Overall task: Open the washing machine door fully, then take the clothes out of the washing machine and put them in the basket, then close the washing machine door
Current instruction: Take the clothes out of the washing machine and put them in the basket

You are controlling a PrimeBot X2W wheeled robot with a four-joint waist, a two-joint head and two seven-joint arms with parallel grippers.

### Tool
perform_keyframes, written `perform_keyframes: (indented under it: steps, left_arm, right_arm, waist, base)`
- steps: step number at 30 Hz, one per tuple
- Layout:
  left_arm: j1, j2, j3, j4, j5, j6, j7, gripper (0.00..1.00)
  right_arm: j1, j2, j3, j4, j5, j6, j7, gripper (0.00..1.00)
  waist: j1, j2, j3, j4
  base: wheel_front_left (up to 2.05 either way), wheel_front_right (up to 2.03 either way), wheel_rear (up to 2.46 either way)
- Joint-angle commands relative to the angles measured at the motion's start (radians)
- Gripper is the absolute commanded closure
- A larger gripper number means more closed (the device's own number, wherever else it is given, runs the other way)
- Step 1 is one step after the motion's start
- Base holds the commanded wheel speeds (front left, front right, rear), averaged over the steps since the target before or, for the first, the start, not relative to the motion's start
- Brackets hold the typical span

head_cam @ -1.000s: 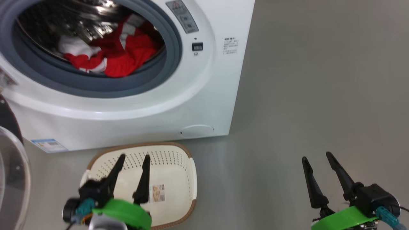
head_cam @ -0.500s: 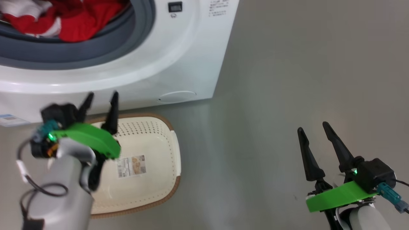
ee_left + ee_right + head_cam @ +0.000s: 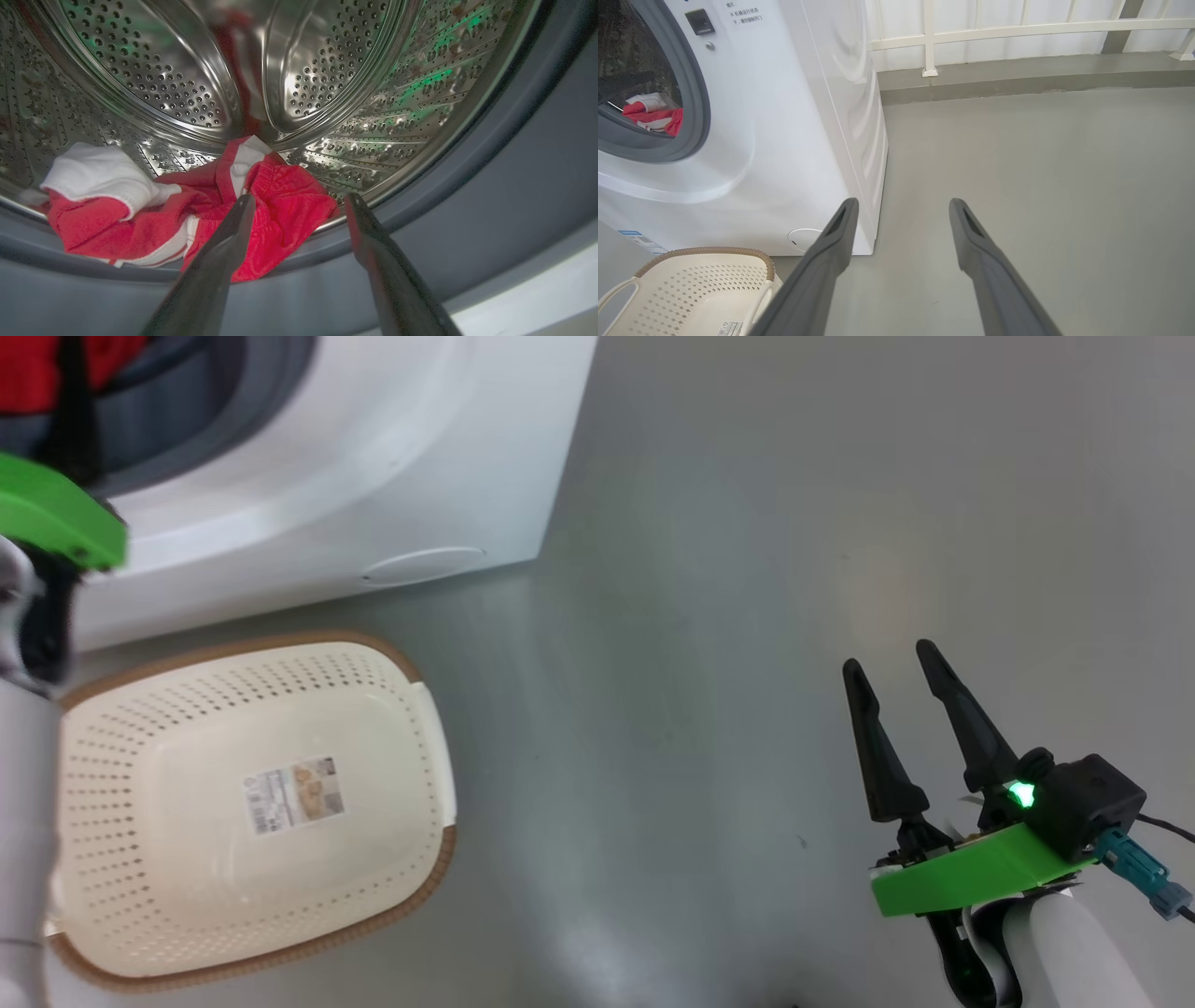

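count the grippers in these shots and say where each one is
2. The left gripper, open, is at the mouth of the washing machine, pointing at the red clothes in the drum. The right gripper, open, hangs over the floor, right of the basket.

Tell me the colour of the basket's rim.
Brown, with a woven look. The basket's rim shows best in the head view.

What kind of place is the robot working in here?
Probably a balcony or utility laundry area: a white front-loading washing machine on a grey floor, a white railing behind it, and a laundry basket in front.
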Motion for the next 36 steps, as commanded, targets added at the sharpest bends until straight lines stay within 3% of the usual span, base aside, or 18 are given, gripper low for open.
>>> perform_keyframes:
  steps: [1,16,28,29,30,31,32,36]
  left_arm:
    - [-0.027,0.055,0.024,-0.010,0.001,0.002,0.001,0.00]
    - [-0.257,0.181,0.002,0.128,0.033,0.029,0.124,0.00]
    - [-0.330,0.196,-0.047,0.233,0.059,0.086,0.322,0.00]
    - [-0.333,0.195,-0.051,0.238,0.059,0.089,0.336,0.16]
    - [-0.334,0.193,-0.054,0.243,0.060,0.092,0.352,0.52]
    - [-0.335,0.192,-0.058,0.245,0.061,0.095,0.363,0.80]
    - [-0.336,0.193,-0.064,0.245,0.065,0.096,0.370,1.00]
    - [-0.333,0.193,-0.072,0.244,0.067,0.098,0.377,1.00]
  right_arm:
    - [-0.010,-0.012,0.025,-0.025,0.012,0.003,-0.006,0.00]
    - [-0.055,-0.012,0.079,-0.027,0.066,0.003,-0.006,0.00]
    - [-0.064,-0.012,0.088,-0.022,0.070,0.003,-0.006,0.00]
    - [-0.063,-0.012,0.088,-0.021,0.069,0.003,-0.006,0.00]
    - [-0.063,-0.012,0.088,-0.020,0.069,0.003,-0.006,0.00]
    - [-0.063,-0.012,0.089,-0.020,0.068,0.003,-0.006,0.00]
    - [-0.062,-0.012,0.088,-0.020,0.067,0.003,-0.006,0.00]
    - [-0.063,-0.012,0.087,-0.018,0.066,0.003,-0.006,0.00]
  waist:
    - [0.0000,0.0000,0.050,-0.049]
    - [0.0000,0.0000,0.135,-0.124]
    - [0.0000,0.0000,0.139,-0.131]
    - [0.0000,0.0000,0.137,-0.131]
    - [0.0000,0.0000,0.136,-0.131]
    - [0.0000,0.0000,0.134,-0.130]
    - [0.0000,0.0000,0.133,-0.130]
    - [0.0000,0.0000,0.130,-0.129]
  base:
    - [0.00,0.00,0.00]
    - [0.00,0.00,0.00]
    - [0.00,0.00,0.00]
    - [0.00,0.00,0.00]
    - [0.00,0.00,0.00]
    - [0.00,0.00,0.00]
    - [0.00,0.00,0.00]
    - [0.00,0.00,0.00]
